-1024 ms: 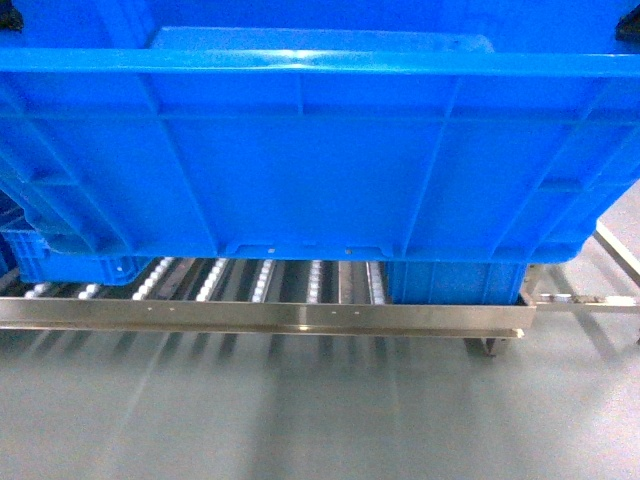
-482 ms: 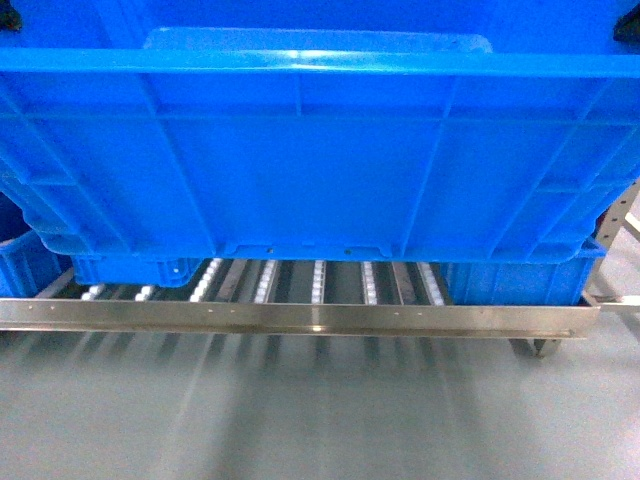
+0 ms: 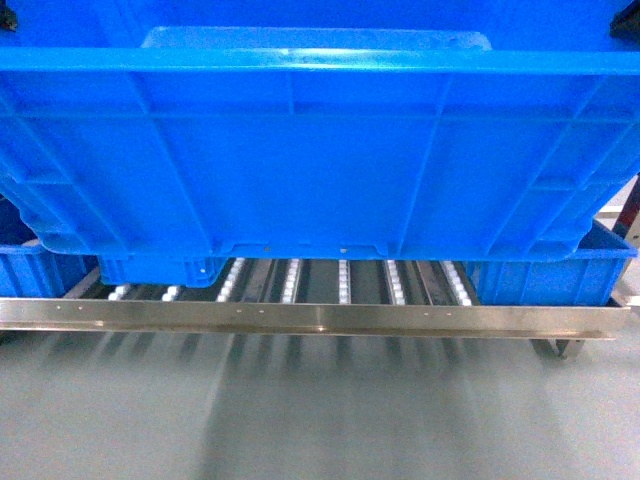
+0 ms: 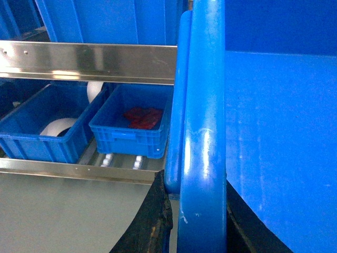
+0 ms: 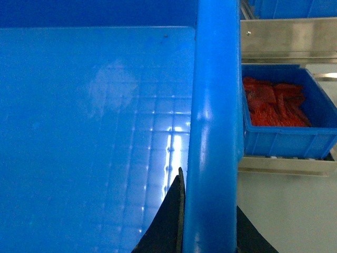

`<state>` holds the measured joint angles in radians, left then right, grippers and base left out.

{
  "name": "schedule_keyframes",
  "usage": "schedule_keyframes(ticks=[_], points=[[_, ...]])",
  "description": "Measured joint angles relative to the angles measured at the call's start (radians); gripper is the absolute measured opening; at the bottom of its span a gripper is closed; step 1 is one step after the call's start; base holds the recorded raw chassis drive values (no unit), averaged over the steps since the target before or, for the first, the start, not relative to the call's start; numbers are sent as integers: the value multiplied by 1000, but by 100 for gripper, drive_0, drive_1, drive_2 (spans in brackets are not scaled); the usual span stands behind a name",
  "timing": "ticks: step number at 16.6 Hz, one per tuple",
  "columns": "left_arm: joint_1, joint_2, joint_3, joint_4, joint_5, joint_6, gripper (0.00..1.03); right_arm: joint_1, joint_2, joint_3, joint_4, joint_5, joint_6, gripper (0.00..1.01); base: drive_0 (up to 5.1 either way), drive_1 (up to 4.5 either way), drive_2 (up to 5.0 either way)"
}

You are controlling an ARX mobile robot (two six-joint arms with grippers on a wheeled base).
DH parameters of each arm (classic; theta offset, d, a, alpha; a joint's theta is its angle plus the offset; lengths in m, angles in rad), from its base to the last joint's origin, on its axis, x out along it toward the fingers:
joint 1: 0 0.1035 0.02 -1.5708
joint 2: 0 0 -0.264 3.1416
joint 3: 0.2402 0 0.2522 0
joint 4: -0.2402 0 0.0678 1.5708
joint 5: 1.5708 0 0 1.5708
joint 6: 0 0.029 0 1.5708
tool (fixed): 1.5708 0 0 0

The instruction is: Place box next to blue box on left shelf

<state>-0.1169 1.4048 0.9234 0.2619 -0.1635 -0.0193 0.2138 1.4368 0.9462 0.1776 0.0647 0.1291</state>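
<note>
While the large blue crate [image 3: 320, 150] fills most of the head view, it hangs in the air in front of the flow rack [image 3: 310, 317], its underside above the white roller tracks [image 3: 345, 280], so the carrying is done but the setting down is not. Smaller blue bins sit at the left [image 3: 40, 270] and right [image 3: 550, 280] of the bare rollers, which I judge to be the landing gap.

In the left wrist view, the left pincer [image 4: 196, 221] is closed over the crate's thick rim, a dark finger [image 4: 155, 224] on the outer side; beyond it two bins rest on the rack, one holding red parts [image 4: 142, 117].

In the right wrist view, the right pincer [image 5: 202, 226] likewise clamps the opposite rim, with a bin of red pieces [image 5: 279, 110] on the rack behind. What remains is advancing, lowering onto the rollers, and letting go.
</note>
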Motion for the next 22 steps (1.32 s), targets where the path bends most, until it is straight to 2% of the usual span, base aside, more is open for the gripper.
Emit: schedule_keyframes(ticks=[22], points=[[-6,0,0,2,0,1,15,-6,0,0,-1,-1,1,7,0,0,0]])
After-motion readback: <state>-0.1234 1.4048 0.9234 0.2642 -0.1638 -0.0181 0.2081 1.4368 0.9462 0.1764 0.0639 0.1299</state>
